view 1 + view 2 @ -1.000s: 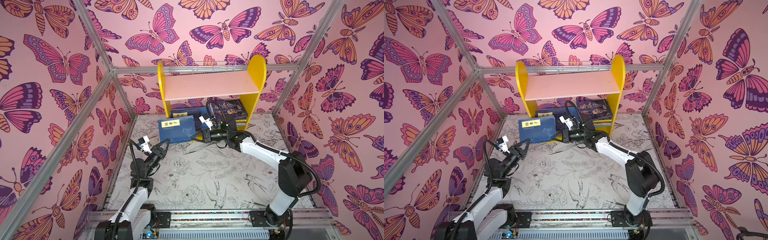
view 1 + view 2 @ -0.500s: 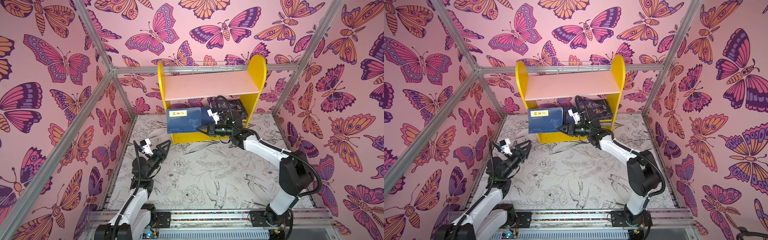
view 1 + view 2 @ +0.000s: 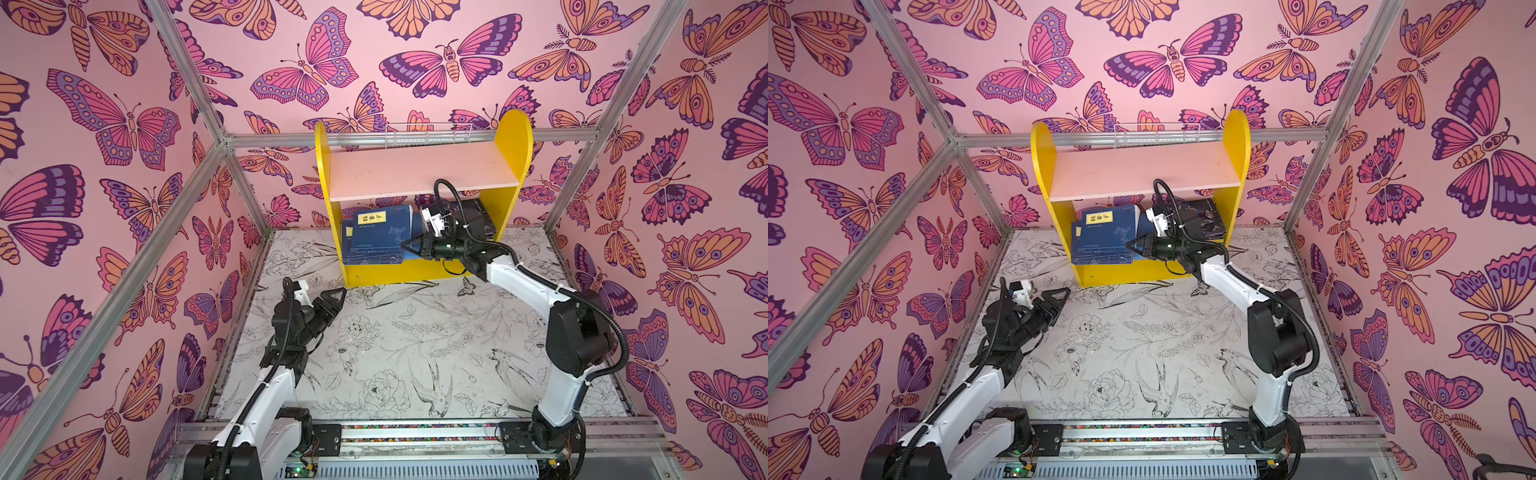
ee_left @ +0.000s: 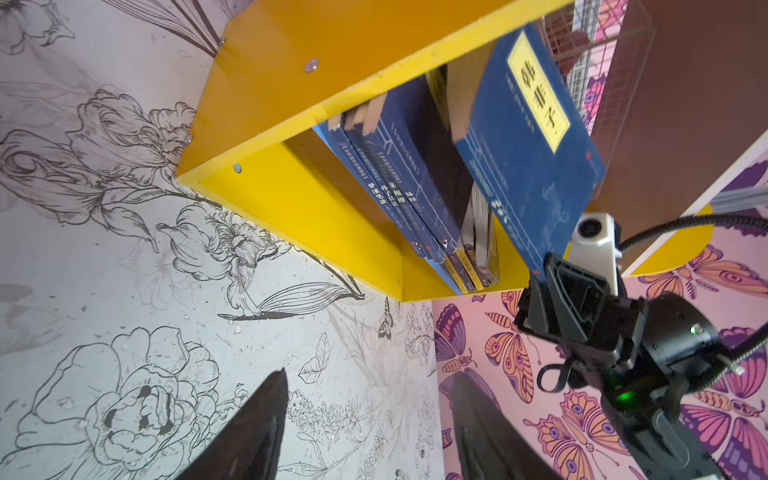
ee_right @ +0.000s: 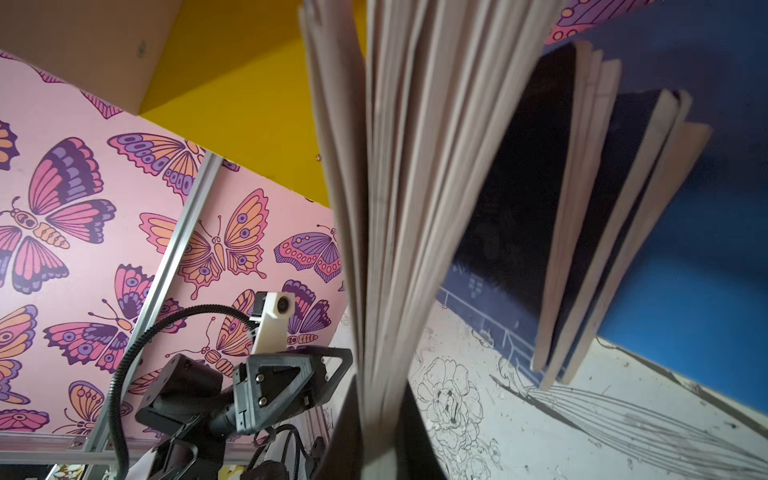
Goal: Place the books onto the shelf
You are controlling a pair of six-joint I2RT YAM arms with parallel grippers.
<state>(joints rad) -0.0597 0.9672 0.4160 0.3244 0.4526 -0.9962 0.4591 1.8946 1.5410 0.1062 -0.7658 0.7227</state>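
Cell: pink butterfly-print walls (image 3: 124,124) on an alu frame (image 3: 187,70), floor mat (image 3: 415,353) w/ b&w flower/bird line art.

Shelf (image 3: 514,141) sits back centre against the rear wall. Yellow sides, pink top board (image 3: 419,174) bare, white wire rack (image 3: 428,134) just behind its top edge.

R arm (image 3: 523,278) reaches fwd from the front right rail to the lower tier. L arm (image 3: 270,386) is low on the left of the mat, well clear of the shelf.

All books are at the lower tier. Navy stack (image 4: 399,178) leans at the tier's left end, spines out, a couple of yellow-spined ones beside it. Dark-cover books (image 3: 478,214) lean at the right end. One more navy book (image 3: 376,237) w/ yellow title label is in front of the left stack at the tier mouth, cover facing out, tilted. Can't tell if its bottom edge sits on the yellow board (image 5: 706,249).

R gripper (image 3: 409,246): jaws narrow, clamped on that navy book's lower corner nearest the arm. Wrist cam shows pages (image 5: 386,208) fanning out from between the fingers.

L gripper (image 3: 332,300): jaws wide, nothing between them, pointed toward the shelf, fingers (image 4: 262,424) over bare mat.
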